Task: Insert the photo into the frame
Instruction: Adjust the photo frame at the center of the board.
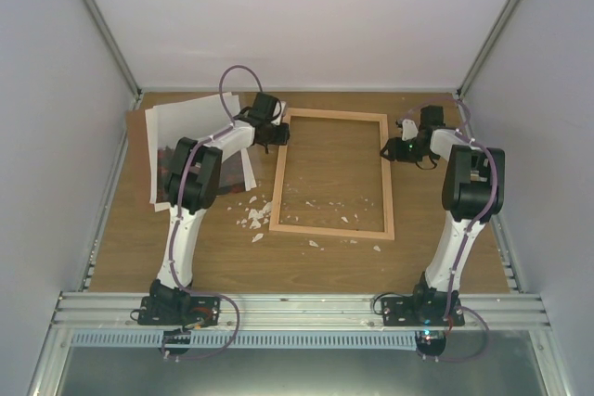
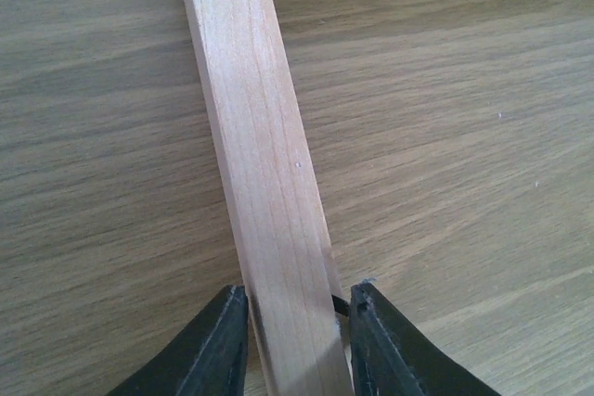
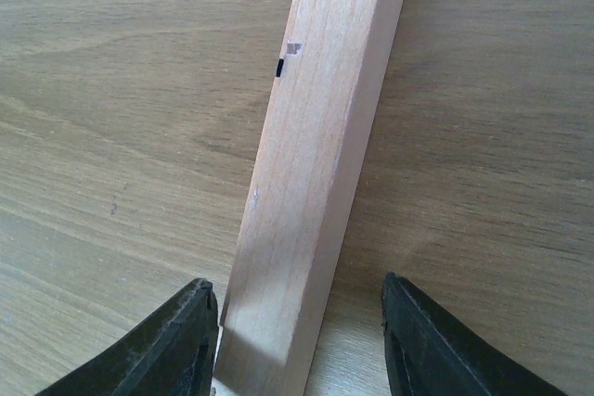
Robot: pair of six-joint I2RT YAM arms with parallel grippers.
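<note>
The frame (image 1: 331,230) lies flat mid-table, its thin light wood rails around bare tabletop. My left gripper (image 1: 276,134) is on the left rail just below the far left corner. In the left wrist view its fingers straddle that rail (image 2: 269,183): the left finger touches it and a sliver of gap remains at the right finger (image 2: 371,340). My right gripper (image 1: 387,149) straddles the right rail (image 3: 316,183), open, with wide room on its right side. The photo (image 1: 186,127) lies at the far left, its white border showing and the dark reddish image partly hidden under my left arm.
A brown backing board (image 1: 135,127) lies under the photo at the far left edge. Several small white scraps (image 1: 255,218) are strewn by the frame's near left corner and inside it. White walls close in the table on three sides.
</note>
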